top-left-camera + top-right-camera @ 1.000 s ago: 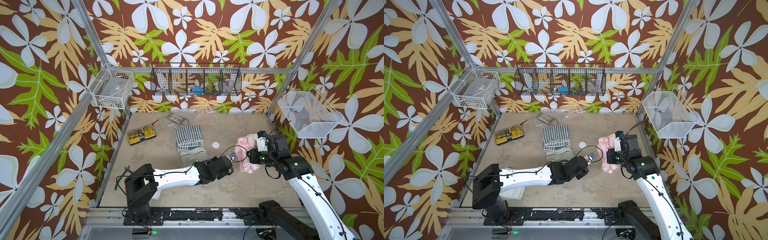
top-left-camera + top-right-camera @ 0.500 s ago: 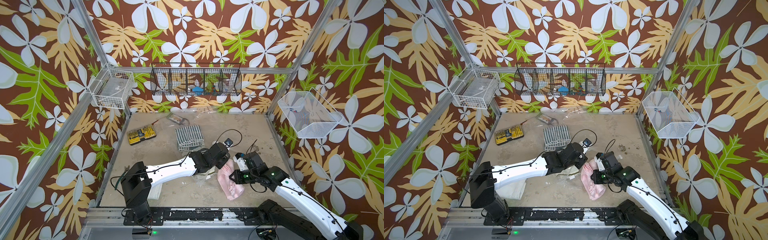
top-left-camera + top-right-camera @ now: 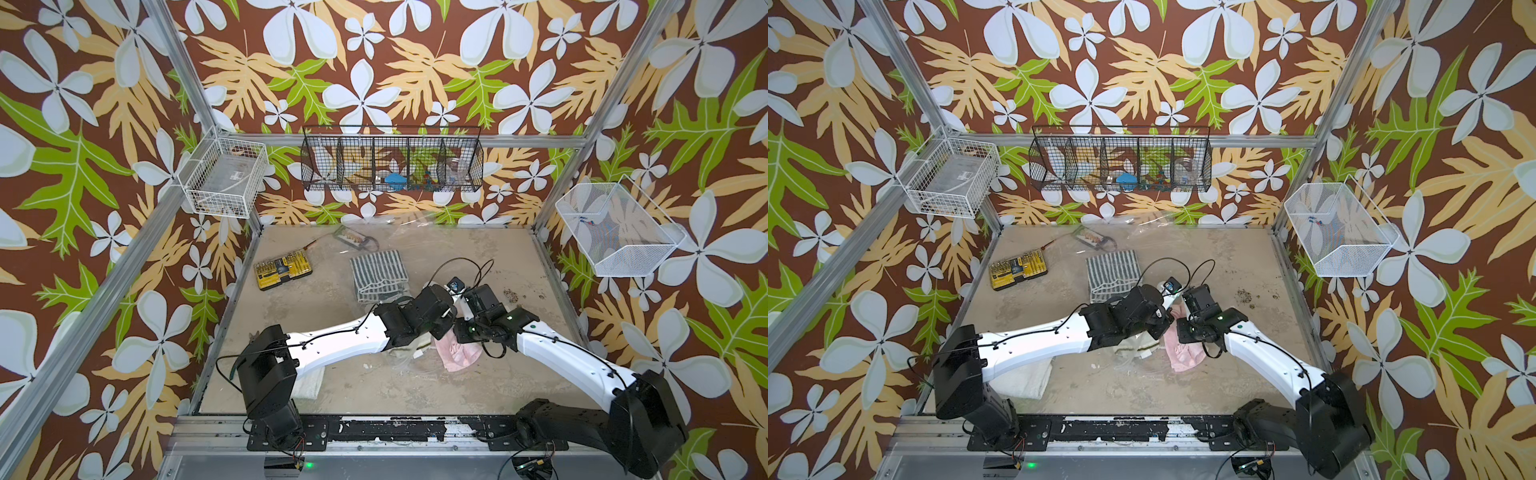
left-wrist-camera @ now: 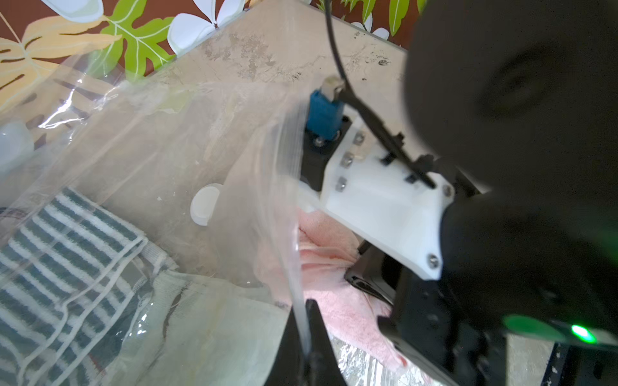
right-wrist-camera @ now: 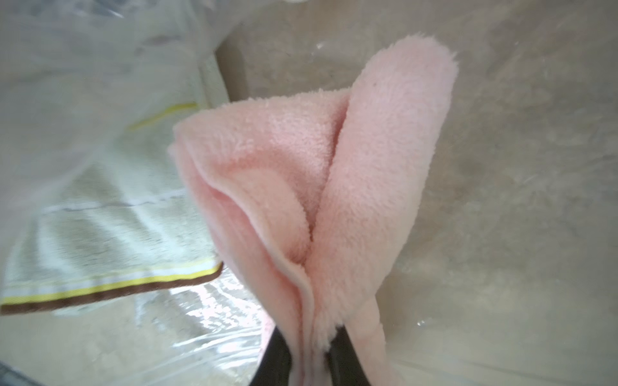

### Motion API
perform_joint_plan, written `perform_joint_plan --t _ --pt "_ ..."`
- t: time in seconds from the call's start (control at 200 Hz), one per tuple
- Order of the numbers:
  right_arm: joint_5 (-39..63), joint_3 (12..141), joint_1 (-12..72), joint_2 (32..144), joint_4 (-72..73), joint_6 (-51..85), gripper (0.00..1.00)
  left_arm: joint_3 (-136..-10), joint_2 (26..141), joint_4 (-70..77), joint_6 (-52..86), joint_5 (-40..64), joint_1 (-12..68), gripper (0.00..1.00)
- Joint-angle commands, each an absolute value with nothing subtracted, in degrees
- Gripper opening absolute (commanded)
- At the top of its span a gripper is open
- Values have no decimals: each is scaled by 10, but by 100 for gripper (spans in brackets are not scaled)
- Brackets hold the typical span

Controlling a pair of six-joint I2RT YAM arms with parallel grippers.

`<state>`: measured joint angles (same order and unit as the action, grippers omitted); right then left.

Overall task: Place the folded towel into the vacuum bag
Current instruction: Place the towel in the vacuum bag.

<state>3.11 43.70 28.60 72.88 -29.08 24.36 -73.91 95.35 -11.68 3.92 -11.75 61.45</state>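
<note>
While my right gripper (image 5: 309, 362) pinches the folded, fluffy pink towel (image 5: 301, 187) by one end, its plush layers splay apart at the mouth of the crinkly transparent plastic vacuum bag (image 4: 160, 127), mid-table (image 3: 519, 257). My left gripper (image 4: 306, 337), jaws pressed together, nips the bag's film edge.

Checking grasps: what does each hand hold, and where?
Left hand pinches the vacuum bag by its edge; right hand grips the folded pink towel by one end.
</note>
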Motion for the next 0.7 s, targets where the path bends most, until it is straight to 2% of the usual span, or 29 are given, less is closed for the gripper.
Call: perform_joint_plan --t 0.0,0.145,0.285,0.44,0.611,0.696 --pt "-52 427 286 748 -244 235 26 -736 952 -109 32 -103 615 0" --pt "-90 437 286 766 -274 246 60 -735 957 -109 35 -98 615 0" --pt "-45 435 285 713 -305 263 74 -733 968 -107 38 -89 615 0" --pt "-16 438 269 653 -362 283 79 -725 977 -108 40 -77 614 0" --pt "-24 449 231 599 -448 323 79 -723 983 -109 42 -76 614 0" --pt "11 416 213 550 -448 365 76 -722 985 -107 44 -73 615 0"
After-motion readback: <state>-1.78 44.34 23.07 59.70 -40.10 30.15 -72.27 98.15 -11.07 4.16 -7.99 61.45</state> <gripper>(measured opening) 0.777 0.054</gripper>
